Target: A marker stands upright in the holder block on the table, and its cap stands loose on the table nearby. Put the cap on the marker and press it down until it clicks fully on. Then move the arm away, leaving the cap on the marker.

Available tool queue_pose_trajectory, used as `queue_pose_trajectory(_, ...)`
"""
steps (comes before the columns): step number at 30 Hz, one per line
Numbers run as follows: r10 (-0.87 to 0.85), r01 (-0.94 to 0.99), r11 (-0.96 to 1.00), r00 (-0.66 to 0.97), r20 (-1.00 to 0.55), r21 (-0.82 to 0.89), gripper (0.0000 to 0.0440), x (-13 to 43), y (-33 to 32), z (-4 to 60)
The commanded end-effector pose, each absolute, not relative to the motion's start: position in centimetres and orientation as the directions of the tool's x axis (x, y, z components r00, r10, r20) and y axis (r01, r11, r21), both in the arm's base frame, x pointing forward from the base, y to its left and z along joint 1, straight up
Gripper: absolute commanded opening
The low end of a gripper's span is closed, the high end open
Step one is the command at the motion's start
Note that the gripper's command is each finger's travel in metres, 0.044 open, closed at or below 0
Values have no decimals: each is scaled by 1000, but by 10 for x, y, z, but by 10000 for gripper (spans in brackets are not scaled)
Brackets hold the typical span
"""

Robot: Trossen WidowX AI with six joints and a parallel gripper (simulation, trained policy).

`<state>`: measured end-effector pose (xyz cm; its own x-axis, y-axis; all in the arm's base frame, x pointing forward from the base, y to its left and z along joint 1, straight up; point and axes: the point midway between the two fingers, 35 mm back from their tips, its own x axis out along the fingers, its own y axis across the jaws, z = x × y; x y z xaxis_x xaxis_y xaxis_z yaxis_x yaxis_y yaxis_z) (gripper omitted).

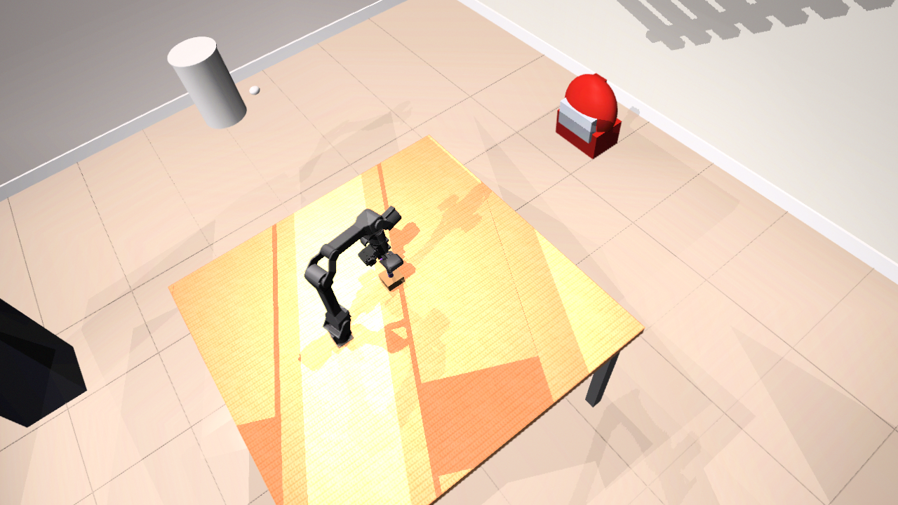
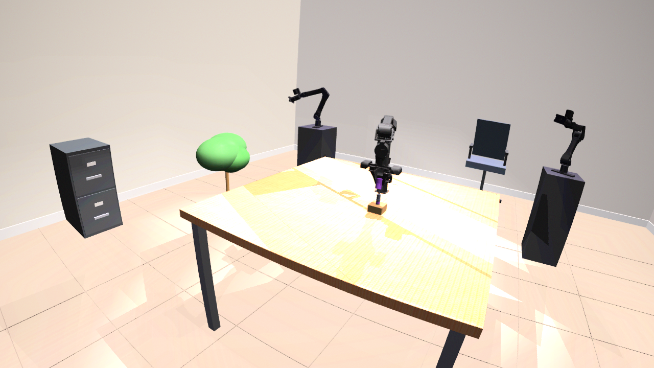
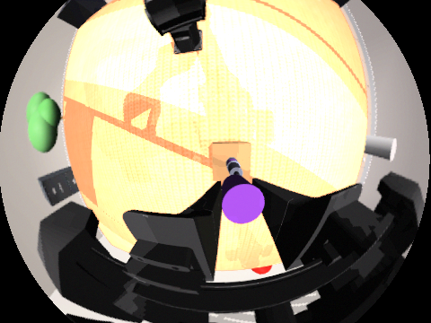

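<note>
The gripper (image 1: 381, 258) (image 2: 378, 184) (image 3: 236, 184) has its jaws partly open, closed down on the sides of the purple cap (image 2: 379, 183) (image 3: 243, 204), which is clear of the table; beneath it the marker (image 1: 389, 274) (image 2: 378, 199) (image 3: 233, 166) stands upright in the holder block (image 1: 393, 284) (image 2: 377, 208) (image 3: 218, 161), uncapped, its tip just below the cap; whether the two touch I cannot tell; farther down, the block rests on the table (image 1: 490, 301) (image 2: 320, 237) (image 3: 310, 117). The step in hand, I judge, is lining up the cap; it wants a small sideways correction until cap and marker share one axis, the cap kept upright, then a slow straight descent; a rim caught on the tip could tilt the cap or slide it up between the fingers; once seated, press firmly straight down before letting go.
</note>
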<state>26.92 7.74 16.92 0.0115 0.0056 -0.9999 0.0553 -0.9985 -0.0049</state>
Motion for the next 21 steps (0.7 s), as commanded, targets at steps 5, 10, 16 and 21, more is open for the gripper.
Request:
queue_pose_trajectory(5, 1, 59, -998, -16, -1000, -2, 0, 271, 87, 167)
queue_pose_trajectory(10, -5, 57, -998, -36, -999, 3, 0, 271, 86, 161)
queue_pose_trajectory(16, -9, 56, -998, -55, -998, 6, 0, 271, 85, 154)
queue_pose_trajectory(21, -10, 59, -998, -69, -998, 6, 0, 271, 84, 147)
